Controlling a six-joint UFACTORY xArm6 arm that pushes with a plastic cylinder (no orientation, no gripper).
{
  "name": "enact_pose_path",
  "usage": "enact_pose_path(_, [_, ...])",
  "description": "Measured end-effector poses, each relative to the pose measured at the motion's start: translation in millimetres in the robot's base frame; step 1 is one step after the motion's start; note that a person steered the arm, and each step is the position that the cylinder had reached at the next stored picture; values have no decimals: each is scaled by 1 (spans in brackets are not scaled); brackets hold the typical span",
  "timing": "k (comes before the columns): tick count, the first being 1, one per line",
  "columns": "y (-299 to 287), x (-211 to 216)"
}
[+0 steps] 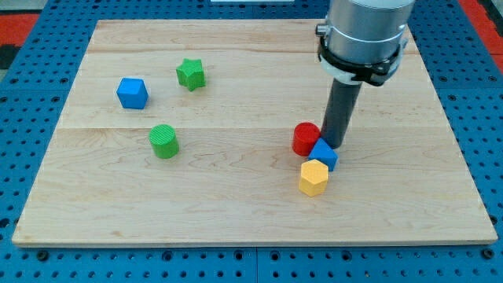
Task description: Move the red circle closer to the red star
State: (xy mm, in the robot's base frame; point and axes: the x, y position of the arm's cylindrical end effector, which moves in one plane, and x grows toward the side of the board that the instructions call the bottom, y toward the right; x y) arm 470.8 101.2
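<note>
Red circle (pixel 306 139) found right of board centre, toward right edge. My tip (pixel 335 145) parked just right of it, basically touching, right above small blue block (pixel 323 155). No jaws on rod, nothing gripped. Yellow block (pixel 313 177) just in front of blue one. Green star (pixel 190 74), blue cube (pixel 132 93), green cylinder (pixel 164 141) scattered on left half. Red star not spotted.

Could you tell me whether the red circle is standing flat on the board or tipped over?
Flat: the red circle shows its round top face upward, beside my tip and the blue block.
</note>
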Motion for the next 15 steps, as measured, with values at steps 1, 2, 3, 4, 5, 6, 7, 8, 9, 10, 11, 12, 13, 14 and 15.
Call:
enact_pose_path(1, [-45,-5])
enact_pose_path(2, [-63,-45])
enact_pose_path(3, [-89,-56])
enact_pose_path(4, [-132,-77])
enact_pose_path(5, [-150,-43])
enact_pose_path(6, [-142,6])
enact_pose_path(7, [-112,4])
enact_pose_path(8, [-100,-40])
enact_pose_path(9, [-69,-58])
enact_pose_path(10, [-48,-53])
enact_pose_path(11, [-39,-39])
enact_pose_path(12, [-20,-45])
enact_pose_path(13, [-6,-80])
enact_pose_path(14, [-5,-113])
enact_pose_path(15, [-5,-129])
